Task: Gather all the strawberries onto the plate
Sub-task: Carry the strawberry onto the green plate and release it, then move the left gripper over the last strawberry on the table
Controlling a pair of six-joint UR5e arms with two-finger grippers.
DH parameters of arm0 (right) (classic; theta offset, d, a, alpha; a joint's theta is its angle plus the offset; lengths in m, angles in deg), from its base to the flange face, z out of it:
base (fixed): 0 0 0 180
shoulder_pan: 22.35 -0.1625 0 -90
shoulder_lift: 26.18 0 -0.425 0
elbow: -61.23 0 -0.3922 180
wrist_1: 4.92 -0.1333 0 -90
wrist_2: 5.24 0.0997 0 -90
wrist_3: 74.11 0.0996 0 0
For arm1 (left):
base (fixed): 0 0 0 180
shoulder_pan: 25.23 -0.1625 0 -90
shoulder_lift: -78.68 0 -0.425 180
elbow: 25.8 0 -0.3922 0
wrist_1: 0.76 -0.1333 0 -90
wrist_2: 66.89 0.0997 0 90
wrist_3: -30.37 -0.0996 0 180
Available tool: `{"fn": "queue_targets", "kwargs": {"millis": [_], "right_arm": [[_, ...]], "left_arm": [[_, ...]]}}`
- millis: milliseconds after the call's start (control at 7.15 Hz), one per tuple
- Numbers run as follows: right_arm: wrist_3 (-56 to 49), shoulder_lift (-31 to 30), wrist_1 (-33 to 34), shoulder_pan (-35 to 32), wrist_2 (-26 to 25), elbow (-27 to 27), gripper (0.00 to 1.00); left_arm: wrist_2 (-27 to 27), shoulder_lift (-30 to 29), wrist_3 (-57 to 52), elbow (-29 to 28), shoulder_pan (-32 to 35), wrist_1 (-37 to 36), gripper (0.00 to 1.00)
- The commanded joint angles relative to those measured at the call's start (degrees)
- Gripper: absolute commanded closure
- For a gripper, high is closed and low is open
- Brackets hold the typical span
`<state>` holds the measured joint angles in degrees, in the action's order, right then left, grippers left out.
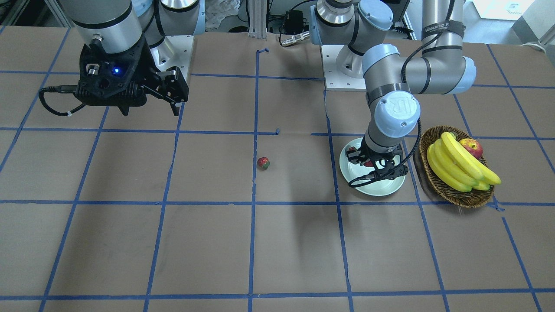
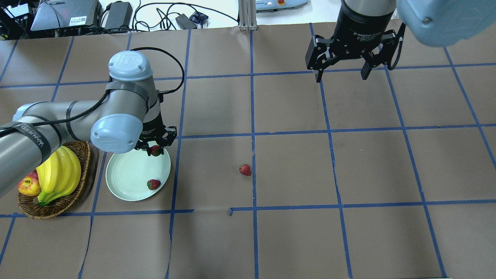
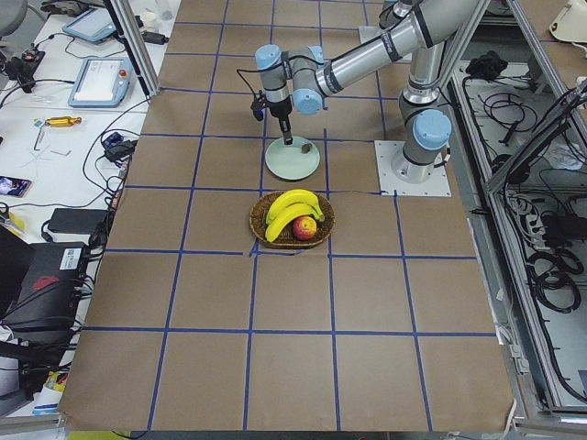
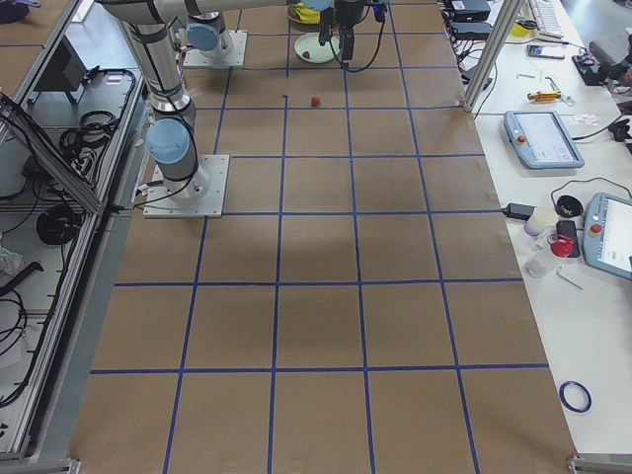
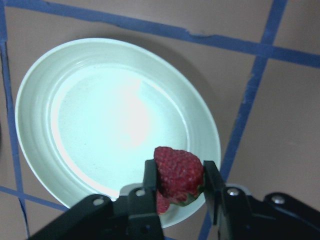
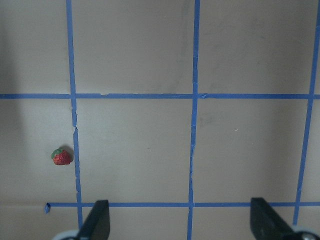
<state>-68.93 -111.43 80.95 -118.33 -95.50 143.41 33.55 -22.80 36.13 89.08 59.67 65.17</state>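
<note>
The left gripper (image 2: 154,148) is clamped on the held strawberry (image 5: 179,172). Its two black fingers (image 5: 150,181) press the berry's sides. It hangs over the plate (image 2: 128,178), above the side nearest the third strawberry. From the wrist camera, the berry sits over the plate's edge, next to a line of blue tape (image 5: 246,105).

A second strawberry (image 2: 154,184) lies inside the plate, near the rim on the robot's side and apart from the gripper. The third strawberry (image 2: 245,169) lies on the brown table (image 2: 290,236) right beside a blue tape line, between the two arms and well apart from the plate.

A wicker basket (image 2: 58,207) stands just beside the plate, on the side away from the third strawberry. It holds a bunch of bananas (image 2: 58,174) and an apple (image 2: 28,185). In the overhead view the left arm's wrist joints (image 2: 116,133) pass over the basket's far edge and hide part of the plate's rim.

The right gripper (image 2: 341,77) hangs high over the far part of the table with its fingers spread wide apart and nothing between them. Its wrist camera looks down on the third strawberry, well off to one side of the fingers.
</note>
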Motion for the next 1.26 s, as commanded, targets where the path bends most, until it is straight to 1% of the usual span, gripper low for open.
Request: {"fn": "queue_targets", "kwargs": {"millis": [0, 140, 280, 420, 560, 700, 840, 979, 1119], "right_arm": [[0.0, 0.0, 0.0, 0.0, 0.0, 0.0, 0.0], [0.0, 0.0, 0.0, 0.0, 0.0, 0.0, 0.0], [0.0, 0.0, 0.0, 0.0, 0.0, 0.0, 0.0], [0.0, 0.0, 0.0, 0.0, 0.0, 0.0, 0.0], [0.0, 0.0, 0.0, 0.0, 0.0, 0.0, 0.0], [0.0, 0.0, 0.0, 0.0, 0.0, 0.0, 0.0], [0.0, 0.0, 0.0, 0.09, 0.0, 0.0, 0.0], [0.0, 0.0, 0.0, 0.0, 0.0, 0.09, 0.0], [0.0, 0.0, 0.0, 0.0, 0.0, 0.09, 0.0]], "left_arm": [[0.29, 0.85, -3.73, 3.5, -4.38, -0.09, 1.0], [-0.15, 0.76, -3.73, 4.03, -4.22, -0.09, 0.31], [-0.42, 0.68, -2.78, 4.12, -3.0, -0.01, 0.1], [-1.72, 0.76, 4.89, 3.25, 1.1, -0.53, 0.03], [-2.43, -0.37, 13.06, 0.72, 7.5, -0.71, 0.03], [-7.49, -0.99, 21.67, -2.52, 11.56, -0.97, 0.03], [-11.89, -1.78, 28.98, -3.77, 14.3, -3.23, 0.03], [-16.89, -3.53, 33.31, -3.79, 18.51, -10.83, 0.05], [-18.07, -5.37, 36.4, -3.79, 22.38, -14.56, 0.05]]}}
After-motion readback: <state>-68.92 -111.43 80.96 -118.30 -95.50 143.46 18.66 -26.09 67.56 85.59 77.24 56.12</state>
